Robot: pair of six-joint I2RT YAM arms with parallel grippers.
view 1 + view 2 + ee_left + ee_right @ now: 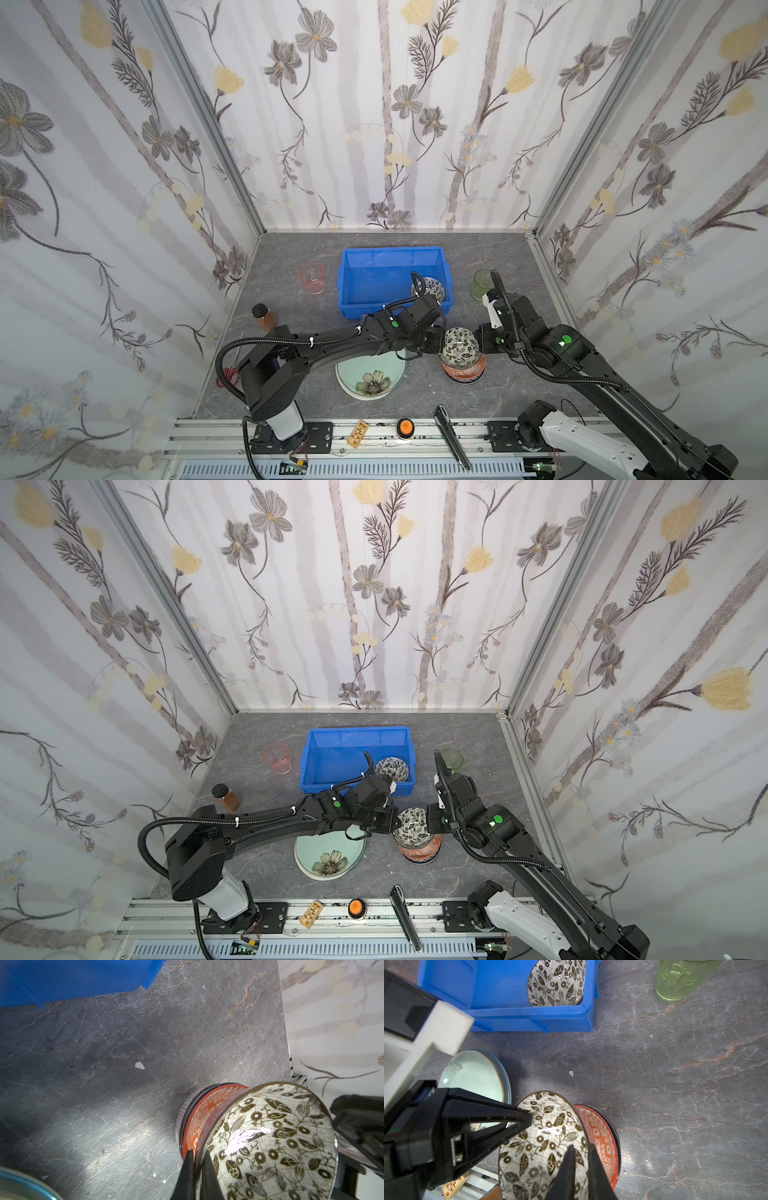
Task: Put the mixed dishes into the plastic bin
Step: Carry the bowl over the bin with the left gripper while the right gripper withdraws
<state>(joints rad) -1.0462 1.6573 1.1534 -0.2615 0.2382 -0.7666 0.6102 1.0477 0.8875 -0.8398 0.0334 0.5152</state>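
Table (478, 257), grey with thin pale cracks like stone, fills the lower middle of both top views. A blue plastic bin (374, 282) sits at its centre, a smooth box with a lip round the top. The right wrist view and both top views look into it, where a black-and-white leafy bowl in the bin (556, 982) leans in a corner.

Below the bin in a top view lies a round pale green plate (365, 374) with a painted flower. Another plate's edge peeks out under it. Right of the plate, a second leafy bowl, the tilted bowl (460, 345), tips on its side over an orange bowl (463, 368) stacked on others.

The left wrist view shows the left gripper (197, 1153) pinched tight on the tilted bowl's shiny rim. The right wrist view shows the right gripper (581, 1147) with a finger close on each side of that rim. I cannot tell if it squeezes.

A bumpy green glass (482, 283) stands right of the bin, and a pink glass (312, 278) stands left of it.
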